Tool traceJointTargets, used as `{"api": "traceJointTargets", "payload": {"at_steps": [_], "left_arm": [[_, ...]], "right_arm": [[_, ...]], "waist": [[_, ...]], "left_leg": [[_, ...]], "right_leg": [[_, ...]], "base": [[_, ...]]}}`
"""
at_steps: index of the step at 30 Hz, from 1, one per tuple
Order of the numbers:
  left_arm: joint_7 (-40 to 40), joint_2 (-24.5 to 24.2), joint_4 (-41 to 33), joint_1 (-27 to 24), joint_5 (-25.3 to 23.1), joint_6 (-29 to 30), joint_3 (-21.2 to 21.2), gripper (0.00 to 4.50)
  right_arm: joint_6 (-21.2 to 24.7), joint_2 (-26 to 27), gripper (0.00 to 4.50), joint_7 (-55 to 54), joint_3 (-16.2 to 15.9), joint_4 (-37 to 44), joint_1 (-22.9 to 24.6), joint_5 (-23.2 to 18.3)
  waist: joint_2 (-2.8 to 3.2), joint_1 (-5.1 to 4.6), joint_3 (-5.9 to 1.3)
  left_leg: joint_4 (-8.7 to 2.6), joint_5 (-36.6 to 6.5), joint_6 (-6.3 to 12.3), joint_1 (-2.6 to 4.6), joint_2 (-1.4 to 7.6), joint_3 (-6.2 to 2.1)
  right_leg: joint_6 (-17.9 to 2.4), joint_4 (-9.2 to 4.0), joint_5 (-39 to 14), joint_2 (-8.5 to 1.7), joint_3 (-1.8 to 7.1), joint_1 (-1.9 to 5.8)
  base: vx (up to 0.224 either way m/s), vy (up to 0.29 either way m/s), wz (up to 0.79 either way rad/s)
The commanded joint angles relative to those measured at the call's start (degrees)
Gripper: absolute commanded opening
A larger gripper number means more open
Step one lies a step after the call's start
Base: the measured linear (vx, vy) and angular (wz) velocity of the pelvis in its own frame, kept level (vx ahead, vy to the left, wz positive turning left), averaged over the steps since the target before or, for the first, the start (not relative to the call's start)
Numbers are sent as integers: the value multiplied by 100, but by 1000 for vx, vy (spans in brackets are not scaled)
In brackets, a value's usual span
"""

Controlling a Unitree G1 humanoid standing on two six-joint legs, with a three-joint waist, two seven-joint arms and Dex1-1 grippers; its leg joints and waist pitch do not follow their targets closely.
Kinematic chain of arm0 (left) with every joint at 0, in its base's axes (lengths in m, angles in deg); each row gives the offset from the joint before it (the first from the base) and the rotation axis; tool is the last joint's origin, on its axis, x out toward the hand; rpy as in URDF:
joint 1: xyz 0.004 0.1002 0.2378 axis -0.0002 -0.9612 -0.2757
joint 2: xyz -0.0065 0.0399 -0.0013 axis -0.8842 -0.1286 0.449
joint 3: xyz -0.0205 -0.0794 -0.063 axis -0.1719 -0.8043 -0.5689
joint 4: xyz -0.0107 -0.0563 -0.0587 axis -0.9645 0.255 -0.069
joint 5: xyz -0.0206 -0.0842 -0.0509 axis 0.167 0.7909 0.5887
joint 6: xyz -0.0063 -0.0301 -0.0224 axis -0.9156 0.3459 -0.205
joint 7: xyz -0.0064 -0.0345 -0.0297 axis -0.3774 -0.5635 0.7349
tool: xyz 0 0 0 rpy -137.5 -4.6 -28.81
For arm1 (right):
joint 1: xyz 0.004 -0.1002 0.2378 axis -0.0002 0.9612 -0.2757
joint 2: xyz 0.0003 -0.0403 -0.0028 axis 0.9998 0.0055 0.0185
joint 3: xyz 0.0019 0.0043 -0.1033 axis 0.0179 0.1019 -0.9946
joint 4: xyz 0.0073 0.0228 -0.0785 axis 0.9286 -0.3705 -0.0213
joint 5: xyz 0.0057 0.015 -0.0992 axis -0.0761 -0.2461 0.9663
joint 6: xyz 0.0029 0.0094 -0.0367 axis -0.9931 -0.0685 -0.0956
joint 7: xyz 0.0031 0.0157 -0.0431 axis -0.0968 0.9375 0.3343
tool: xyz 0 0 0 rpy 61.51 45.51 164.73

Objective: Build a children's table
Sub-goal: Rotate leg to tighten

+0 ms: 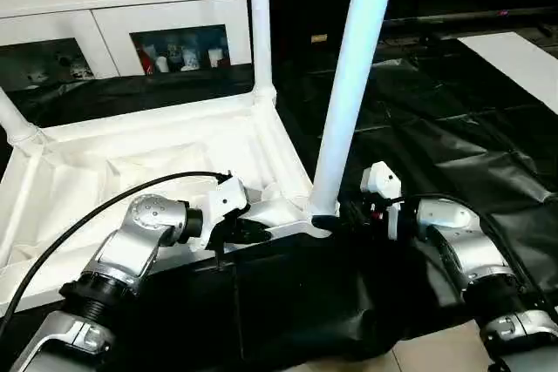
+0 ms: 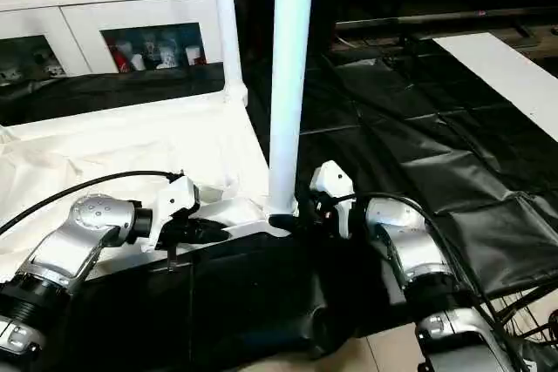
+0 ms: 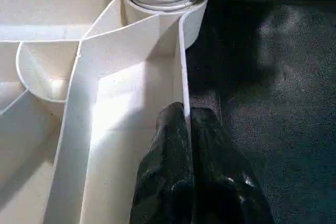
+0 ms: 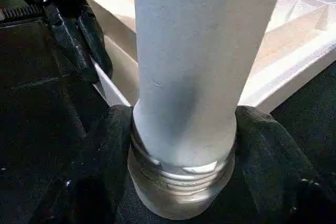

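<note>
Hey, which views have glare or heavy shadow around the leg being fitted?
Left eye view: the near leg glows bluish-white, overexposed. Left wrist view: bright patch on the tabletop's channel floor, dark shadow beside its rim. Right wrist view: highlights on the leg's threads.

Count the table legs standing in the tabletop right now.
3. Near-corner leg between the right gripper fingers at its threaded base; far-corner leg by the cabinet; third leg at the left picture edge. The tabletop may hide a fourth.

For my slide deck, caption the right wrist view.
Right gripper closed around the leg just above its threads, left gripper pinching the tabletop rim.
</note>
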Motion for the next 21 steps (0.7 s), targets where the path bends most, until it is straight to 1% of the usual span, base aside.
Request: {"api": "traceJointTargets", "payload": {"at_steps": [1,4,5,7,8,9,10,11,13,14,15,16,17,18,19,20,21], "left_arm": [[178,26,-59,-8,137,-25,44,0],[193,16,-74,-24,127,-19,65,0],[176,25,-70,-27,113,-19,77,0],[163,33,-65,-27,103,-22,82,0],[-154,130,74,28,-95,-20,130,0],[-154,130,74,28,-95,-20,130,0],[-338,205,151,62,-180,1,143,0],[-346,209,155,63,-184,2,143,0],[-935,570,360,196,-306,160,112,0],[-1302,834,480,288,-354,285,91,0],[-1378,892,505,308,-362,314,86,0],[-1689,1116,610,390,-395,427,61,0],[-1743,1155,632,406,-398,445,54,0],[-1956,1307,718,469,-410,517,24,0],[-2143,1441,797,526,-421,579,-3,0],[-2480,1656,942,629,-430,668,-71,0],[-2687,1786,1038,696,-433,718,-117,0]], "right_arm": [[6,6,267,3,-12,-113,-50,49],[-27,25,267,7,-14,-151,-30,61],[-28,68,267,-90,-3,-190,-12,80],[-22,94,267,-158,7,-212,-7,91],[3,291,267,-683,77,-364,-9,177],[3,291,267,-683,77,-364,-9,177],[39,421,267,-1006,137,-437,-13,202],[41,426,267,-1019,140,-440,-13,202],[172,826,267,-1787,261,-541,26,215],[266,1089,267,-2219,311,-578,58,217],[279,1147,267,-2313,320,-582,65,219],[309,1367,266,-2689,355,-604,75,241],[320,1401,266,-2759,356,-616,70,253],[363,1533,266,-3033,362,-662,50,299],[399,1650,266,-3277,368,-714,26,342],[428,1711,266,-3582,214,-827,-62,599],[441,1731,266,-3757,97,-906,-126,784]], "waist": [[-87,23,-381],[-82,27,-382],[-72,29,-385],[-76,23,-386],[-55,22,-382],[-52,8,-378],[-48,0,-364],[-61,-19,-355],[-65,-55,-331],[-40,-76,-292],[-59,-92,-279],[-54,-81,-275],[-58,-86,-266],[-39,-91,-265],[-44,-94,-276],[-25,-113,-270],[-28,-119,-277]], "left_leg": [[-382,-1184,432,71,162,-5],[-380,-1184,433,70,159,-6],[-378,-1176,431,71,160,-6],[-377,-1180,428,68,160,-5],[-380,-1201,418,71,159,-7],[-384,-1220,412,72,160,-2],[-398,-1342,343,79,148,-11],[-411,-1413,304,75,149,-12],[-436,-1747,152,114,142,-25],[-458,-1963,56,137,139,-35],[-463,-2088,17,145,128,-36],[-461,-2261,-33,175,110,-55],[-457,-2395,-55,212,105,-74],[-460,-2430,-74,216,102,-83],[-466,-2455,-78,214,101,-95],[-479,-2507,-98,208,100,-99],[-482,-2522,-106,203,93,-109]], "right_leg": [[-1414,-343,-1114,-254,195,291],[-1404,-342,-1143,-258,193,292],[-1404,-341,-1134,-261,193,294],[-1415,-340,-1108,-259,192,292],[-1420,-341,-1121,-256,193,288],[-1423,-346,-1131,-255,199,270],[-1388,-371,-1312,-261,193,277],[-1358,-383,-1421,-261,196,277],[-1186,-444,-1973,-266,197,250],[-1095,-483,-2328,-264,195,221],[-1018,-514,-2566,-266,188,222],[-835,-570,-3013,-283,172,211],[-697,-618,-3338,-297,167,176],[-647,-625,-3430,-292,161,171],[-588,-648,-3467,-293,155,167],[-566,-653,-3431,-272,147,151],[-563,-647,-3402,-268,133,165]], "base": [[0,0,0],[0,0,0],[0,0,0],[0,0,0],[0,0,0],[0,0,0],[0,0,0],[0,0,0],[0,0,0],[0,0,0],[0,0,0],[0,0,0],[0,0,0],[0,0,0],[0,0,0],[0,0,0],[0,0,0]]}}
